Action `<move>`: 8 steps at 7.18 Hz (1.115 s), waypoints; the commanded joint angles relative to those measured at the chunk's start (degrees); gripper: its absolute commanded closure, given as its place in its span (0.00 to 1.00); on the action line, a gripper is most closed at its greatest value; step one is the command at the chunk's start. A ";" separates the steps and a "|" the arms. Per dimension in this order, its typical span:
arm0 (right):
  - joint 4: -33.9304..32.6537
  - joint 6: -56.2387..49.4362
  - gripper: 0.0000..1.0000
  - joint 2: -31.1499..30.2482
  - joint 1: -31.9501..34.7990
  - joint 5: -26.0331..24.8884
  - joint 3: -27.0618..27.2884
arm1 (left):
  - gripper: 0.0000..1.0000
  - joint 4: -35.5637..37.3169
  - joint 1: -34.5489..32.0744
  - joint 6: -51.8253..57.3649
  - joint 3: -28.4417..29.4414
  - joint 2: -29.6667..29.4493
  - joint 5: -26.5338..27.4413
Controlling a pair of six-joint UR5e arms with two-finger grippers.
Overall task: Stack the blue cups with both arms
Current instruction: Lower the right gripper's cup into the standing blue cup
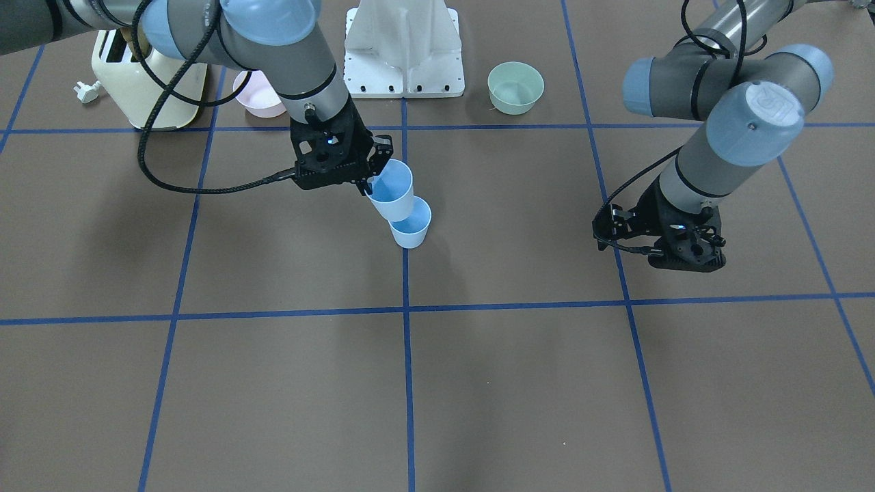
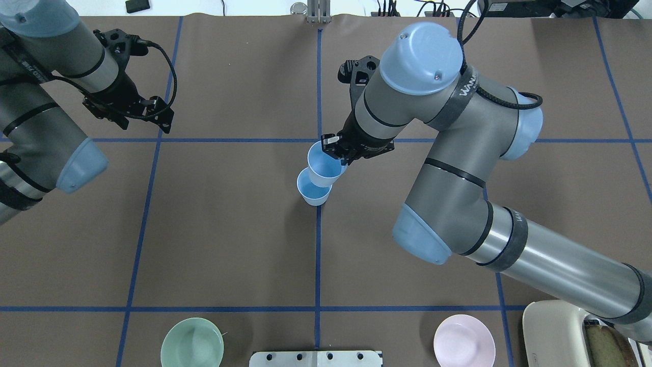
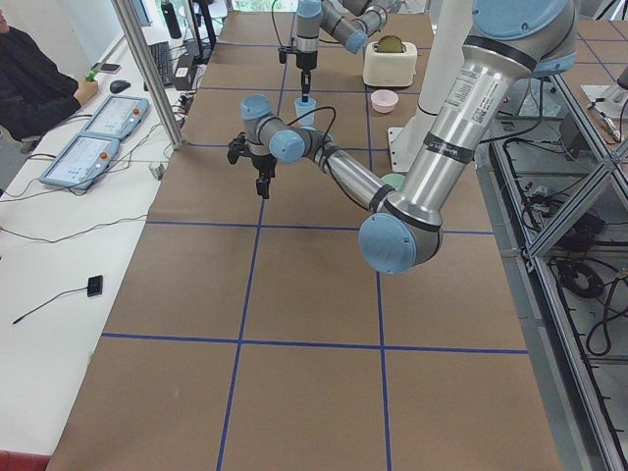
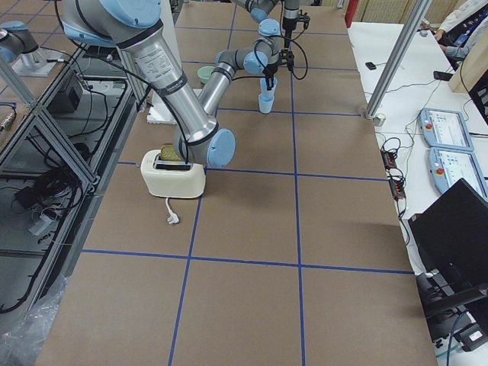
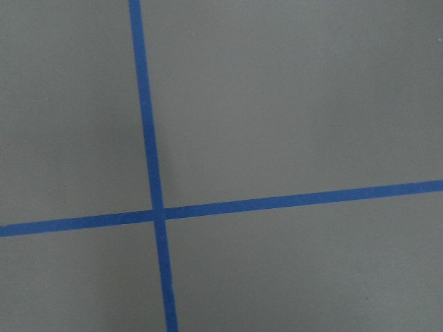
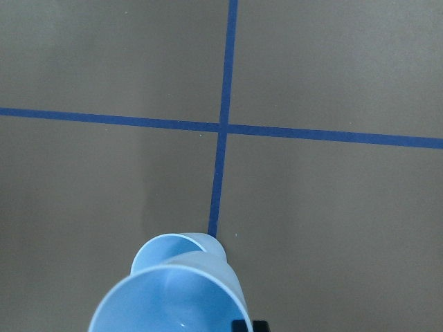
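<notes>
Pale-blue cups, two, part-nested at mid-bench; stack not yet seated.
Nearest, from the operators' side, the bench gives room to move on all sides of the pair. Lower cup stands upright on the blue tape line. Upper cup leans over it, base at or just inside its mouth, rim pinched by the closed right jaws. Remaining, by judgement: straighten, press home, release. Left jaws hang well apart, no cup with them; they are wide open. Farthest: mint-green bowl, pink bowl, toaster, all well apart from the cups.
</notes>
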 commanded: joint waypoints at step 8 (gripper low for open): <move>0.25 0.10 0.18 1.63 -2.35 -2.80 -2.58 | 0.03 -0.22 -0.39 1.21 0.04 0.75 0.37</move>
